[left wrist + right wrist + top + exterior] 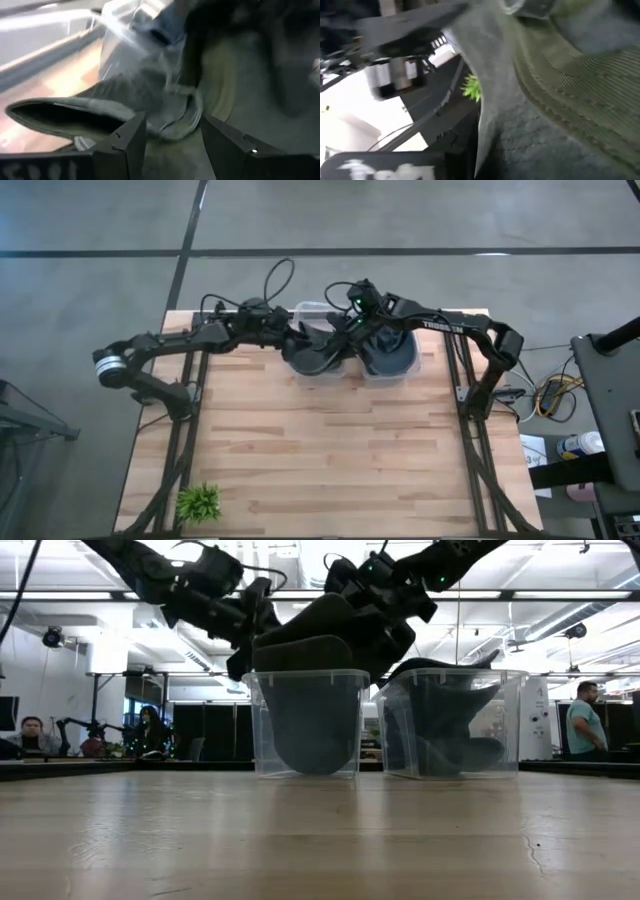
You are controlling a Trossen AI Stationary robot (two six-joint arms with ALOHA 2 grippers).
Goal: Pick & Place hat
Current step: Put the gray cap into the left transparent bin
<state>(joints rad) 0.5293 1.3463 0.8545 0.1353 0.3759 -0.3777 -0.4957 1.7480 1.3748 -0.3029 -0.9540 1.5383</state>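
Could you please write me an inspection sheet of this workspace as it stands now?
Surface: wooden table, front part bare.
Job's things: dark hat sitting partly in the left clear bin; right clear bin also holds dark hats.
Clutter: small green plant at a front corner.
Grippers: left gripper open at the hat; right gripper over the bins, state unclear.
Cables: looped on the left arm; bundle beside the table.
Surroundings: people beyond the table.

A light wooden table (320,450) carries two clear bins (306,720) and a small green plant (198,502).
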